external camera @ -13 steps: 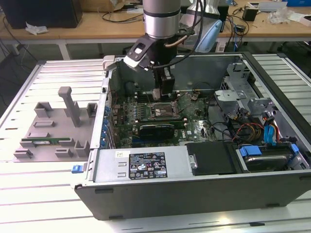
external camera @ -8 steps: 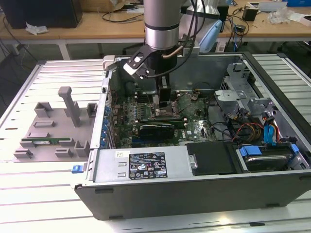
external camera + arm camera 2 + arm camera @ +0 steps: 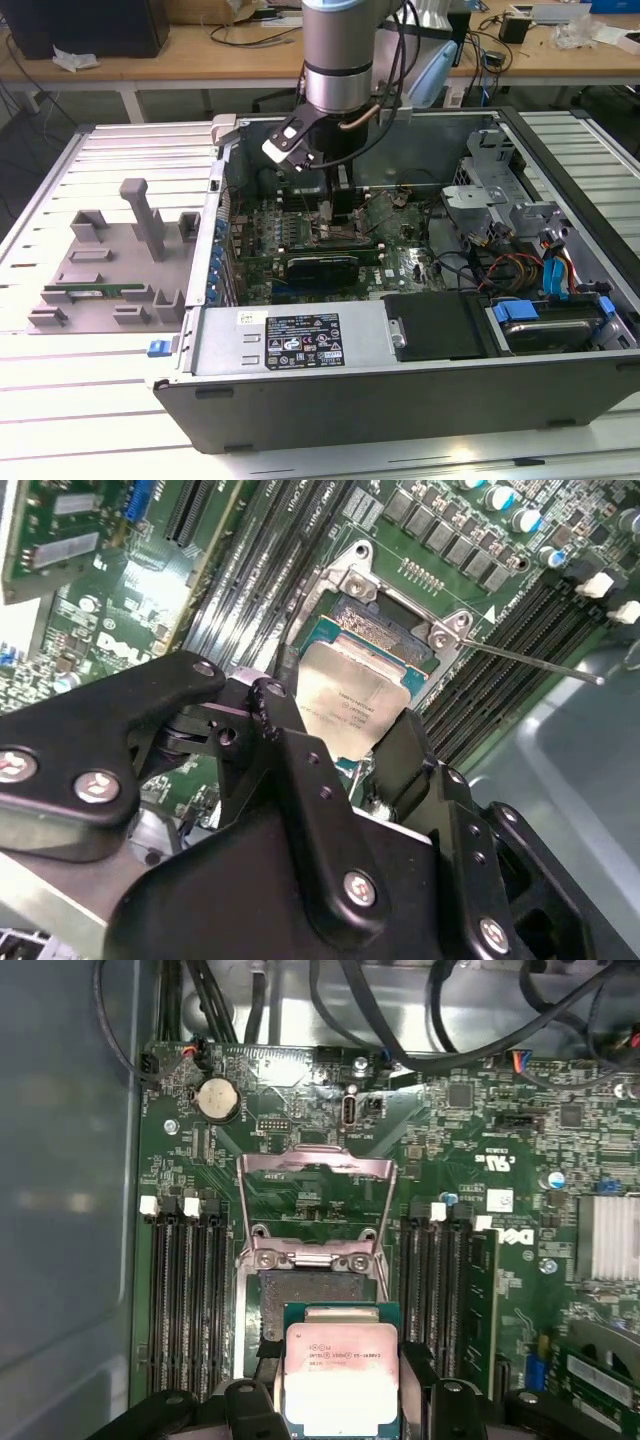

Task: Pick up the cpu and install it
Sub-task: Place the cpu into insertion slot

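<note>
The gripper (image 3: 340, 1360) is clamped on the edges of the cpu (image 3: 341, 1385), holding it over the open socket (image 3: 300, 1290), so pickup looks done and seating is not yet finished.

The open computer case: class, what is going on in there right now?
Inside the computer case, the gripper holds the cpu by two opposite edges. The cpu hangs just over the open socket on the motherboard, partly overlapping it in both wrist views. The socket's metal frame is flipped up, and the cpu does not look seated yet.
</note>
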Controlling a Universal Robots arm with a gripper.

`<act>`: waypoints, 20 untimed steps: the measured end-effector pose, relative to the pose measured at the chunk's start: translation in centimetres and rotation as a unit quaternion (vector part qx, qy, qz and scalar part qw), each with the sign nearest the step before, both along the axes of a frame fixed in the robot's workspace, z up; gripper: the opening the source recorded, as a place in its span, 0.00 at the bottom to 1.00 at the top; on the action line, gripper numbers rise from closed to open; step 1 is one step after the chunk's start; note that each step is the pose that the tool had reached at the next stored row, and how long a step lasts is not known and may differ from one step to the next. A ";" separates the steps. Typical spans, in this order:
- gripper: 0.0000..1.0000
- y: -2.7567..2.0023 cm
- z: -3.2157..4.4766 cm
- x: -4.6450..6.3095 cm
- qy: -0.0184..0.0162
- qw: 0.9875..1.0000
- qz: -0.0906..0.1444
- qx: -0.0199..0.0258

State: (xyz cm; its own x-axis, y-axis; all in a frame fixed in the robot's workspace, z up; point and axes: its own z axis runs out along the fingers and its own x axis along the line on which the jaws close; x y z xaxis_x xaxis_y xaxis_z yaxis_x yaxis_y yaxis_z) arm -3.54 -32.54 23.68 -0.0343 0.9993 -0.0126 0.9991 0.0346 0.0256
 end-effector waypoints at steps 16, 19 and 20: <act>0.55 0.69 -2.73 0.1 0.000 1.000 0.007 -0.003; 0.55 0.69 -3.15 0.1 0.000 1.000 0.007 -0.003; 0.55 0.68 -3.16 0.1 0.000 1.000 0.007 -0.003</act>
